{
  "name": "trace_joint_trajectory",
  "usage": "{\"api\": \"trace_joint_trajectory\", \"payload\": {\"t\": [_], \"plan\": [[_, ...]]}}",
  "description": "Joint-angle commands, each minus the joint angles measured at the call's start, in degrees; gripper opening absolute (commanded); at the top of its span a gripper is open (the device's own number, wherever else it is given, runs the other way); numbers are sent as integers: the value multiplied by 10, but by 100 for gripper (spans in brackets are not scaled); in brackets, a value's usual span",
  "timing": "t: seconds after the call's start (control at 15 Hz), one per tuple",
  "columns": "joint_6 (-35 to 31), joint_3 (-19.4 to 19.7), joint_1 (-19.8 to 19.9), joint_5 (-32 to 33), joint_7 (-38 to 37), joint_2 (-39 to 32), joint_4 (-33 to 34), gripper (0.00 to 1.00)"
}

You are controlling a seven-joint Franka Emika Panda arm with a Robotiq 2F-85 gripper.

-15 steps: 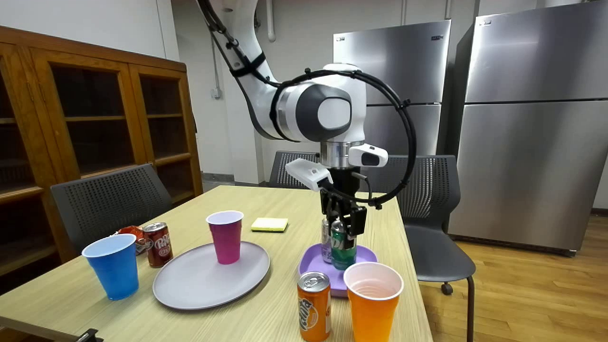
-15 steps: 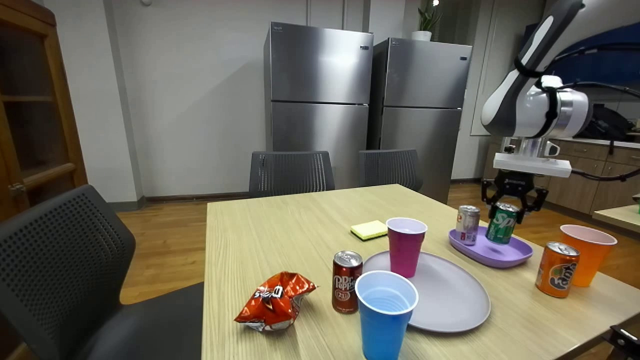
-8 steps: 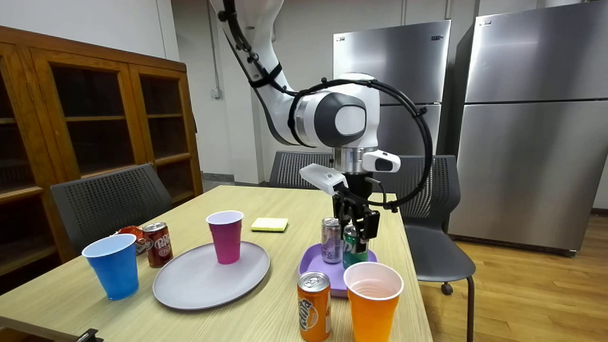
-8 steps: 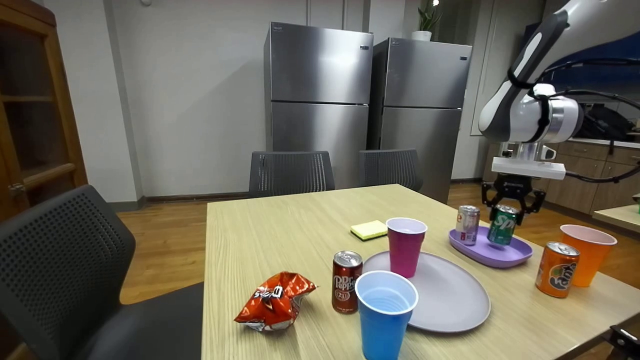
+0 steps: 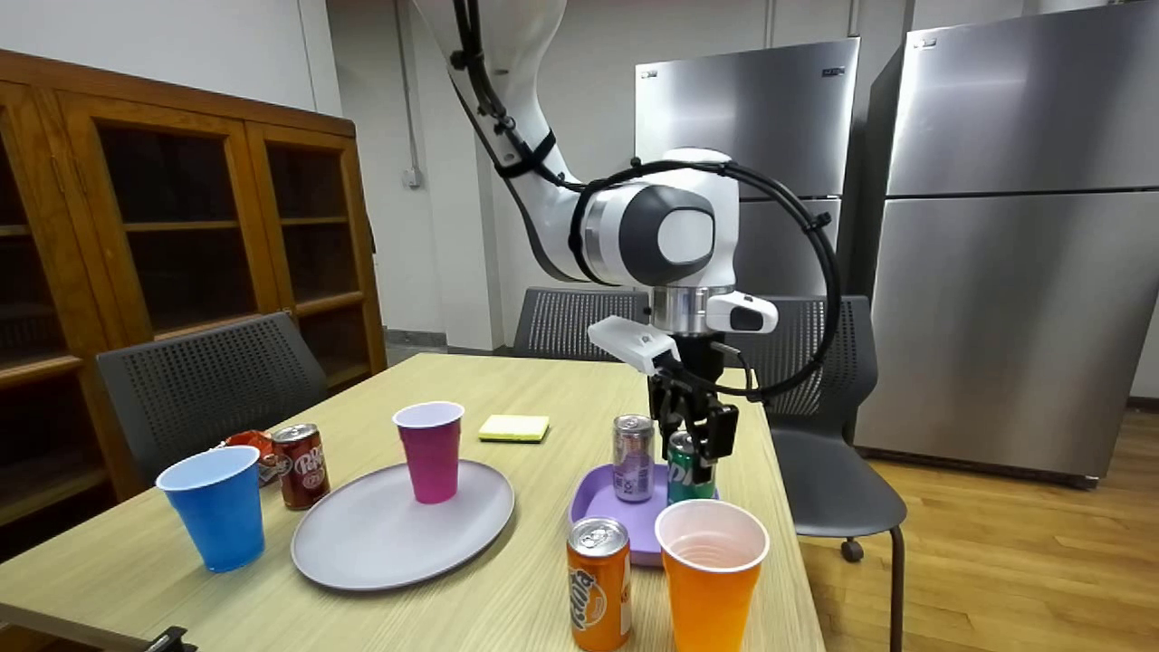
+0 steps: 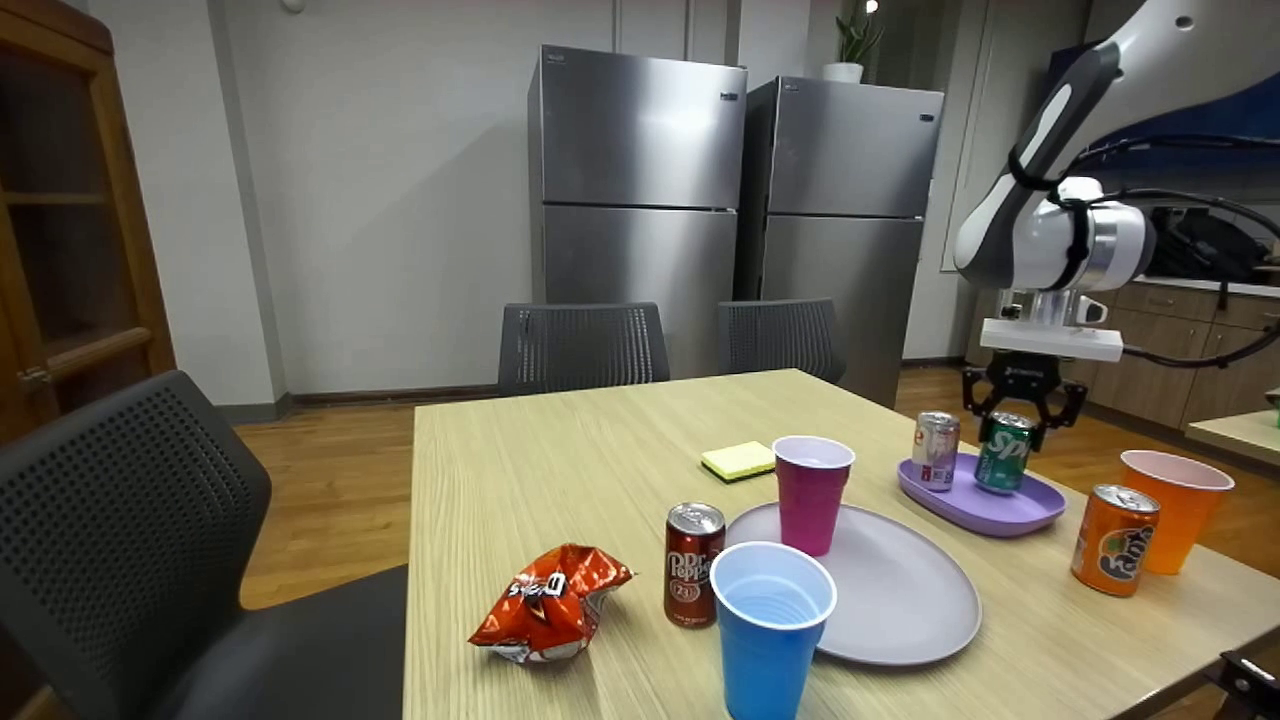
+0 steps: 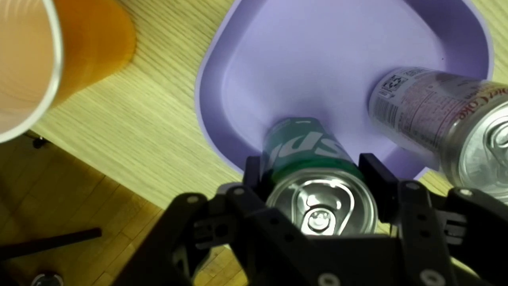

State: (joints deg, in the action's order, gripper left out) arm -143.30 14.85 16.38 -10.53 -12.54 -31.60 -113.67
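In the wrist view a green Sprite can (image 7: 305,145) stands between the black fingers of my gripper (image 7: 311,171), which press on both sides just under its silver lid. Both exterior views show this Sprite can (image 5: 688,486) upright within the purple tray (image 6: 985,515); whether its base rests on the tray or hovers just above it I cannot tell. Beside it on the same tray stands a silver Diet Coke can (image 7: 420,109), apart from the fingers. The Sprite can's base lies close to the tray's rim in the wrist view.
Near the tray are a Fanta can (image 5: 599,589) and an orange cup (image 5: 711,589). A grey plate (image 5: 389,543) bears a pink cup (image 5: 432,457). Farther off are a blue cup (image 6: 770,640), a Dr Pepper can (image 6: 692,570), a red chip bag (image 6: 550,605) and a yellow sponge (image 6: 738,461).
My gripper and the Sprite can have shifted together, away from the Diet Coke can in an exterior view, and have come down slightly. The other objects have stayed put.
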Motion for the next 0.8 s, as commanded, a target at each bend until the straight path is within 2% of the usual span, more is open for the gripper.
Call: {"api": "trace_joint_trajectory", "payload": {"t": [0.0, 0.73], "plan": [[30, -11, 13, -16, 0, -14, 38, 39], [47, -14, 10, -24, -6, -39, 76, 39]]}}
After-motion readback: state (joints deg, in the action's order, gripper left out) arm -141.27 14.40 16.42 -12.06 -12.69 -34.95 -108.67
